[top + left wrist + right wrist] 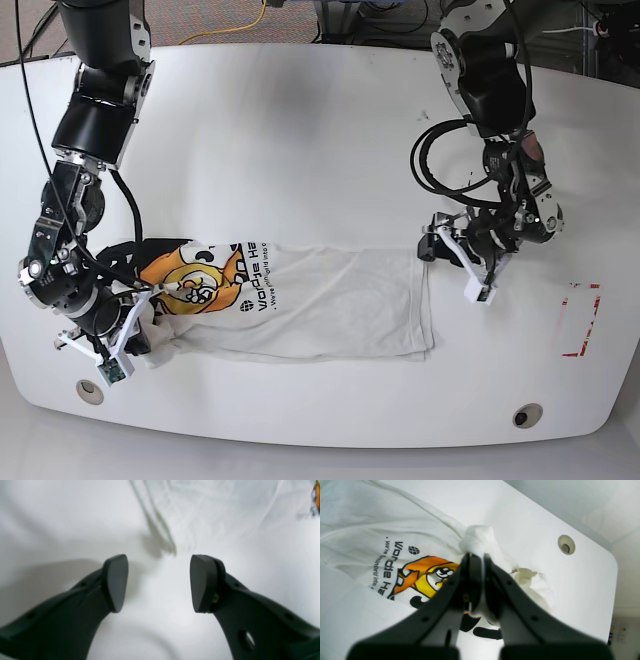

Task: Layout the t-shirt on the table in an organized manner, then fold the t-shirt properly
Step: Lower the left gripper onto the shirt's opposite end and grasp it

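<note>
Our right gripper point(476, 562) is clamped on a bunched wad of the t-shirt point(300, 300) at its left end, near the near-left corner of the table point(300, 120), we judge so that end can be pulled taut and the crumpled part opened out. Our left gripper point(158, 582) hangs with its jaws spread wide and nothing between them, just above the shirt's hem at the right end; we read this as poised to take that edge. Between the two arms the shirt lies stretched in a narrow band across the near middle of the table, graphic point(195, 285) up, still rumpled on the left. Folding looks already begun. A red-outlined tape mark point(580, 320) sits well apart at the right.
</note>
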`<state>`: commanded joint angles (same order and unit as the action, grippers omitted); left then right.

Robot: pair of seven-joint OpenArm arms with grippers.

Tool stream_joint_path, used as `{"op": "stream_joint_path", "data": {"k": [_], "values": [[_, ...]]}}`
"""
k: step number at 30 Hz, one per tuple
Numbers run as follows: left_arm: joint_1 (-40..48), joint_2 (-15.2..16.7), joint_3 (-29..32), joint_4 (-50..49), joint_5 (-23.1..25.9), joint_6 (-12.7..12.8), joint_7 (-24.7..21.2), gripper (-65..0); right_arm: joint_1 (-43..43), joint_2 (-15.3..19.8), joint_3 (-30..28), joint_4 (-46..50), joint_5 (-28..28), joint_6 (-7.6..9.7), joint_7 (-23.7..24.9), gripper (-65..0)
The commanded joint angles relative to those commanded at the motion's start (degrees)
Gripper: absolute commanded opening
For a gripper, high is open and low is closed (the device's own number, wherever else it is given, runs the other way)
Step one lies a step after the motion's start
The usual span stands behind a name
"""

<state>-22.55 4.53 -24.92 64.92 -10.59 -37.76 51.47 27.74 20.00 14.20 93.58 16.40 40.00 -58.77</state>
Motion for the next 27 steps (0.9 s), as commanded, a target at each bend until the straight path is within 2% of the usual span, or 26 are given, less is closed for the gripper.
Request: {"op": "stream_joint_path", "data": {"k": [6, 13, 15, 19, 27], "values": [[-2.8, 1.4, 0.0, -7.7, -0.1, 2.6, -6.3, -28.1, -0.1, 0.0, 0.1, 0.0, 0.0, 0.00, 0.0, -65.0], [-4.7, 3.2, -0.2, -10.5, -0.1, 5.5, -10.5, -28.1, -0.1, -0.1, 0.1, 0.0, 0.0, 0.00, 0.0, -65.0], [-5.0, 3.4, -0.2, -10.5, -0.1, 7.1, -12.0, -28.1, -0.1, -0.2, 0.1, 0.0, 0.0, 0.00, 0.0, -65.0], [-6.4, 4.3, -0.2, -11.0, -0.2, 9.3, -13.3, -28.1, -0.1, -0.4, 0.1, 0.0, -0.2, 0.00, 0.0, -65.0], [-8.3, 4.5, -0.2, -11.3, -0.2, 9.7, -13.3, -28.5, -0.1, -0.6, 0.0, -0.1, -0.2, 0.00, 0.0, -65.0]]}}
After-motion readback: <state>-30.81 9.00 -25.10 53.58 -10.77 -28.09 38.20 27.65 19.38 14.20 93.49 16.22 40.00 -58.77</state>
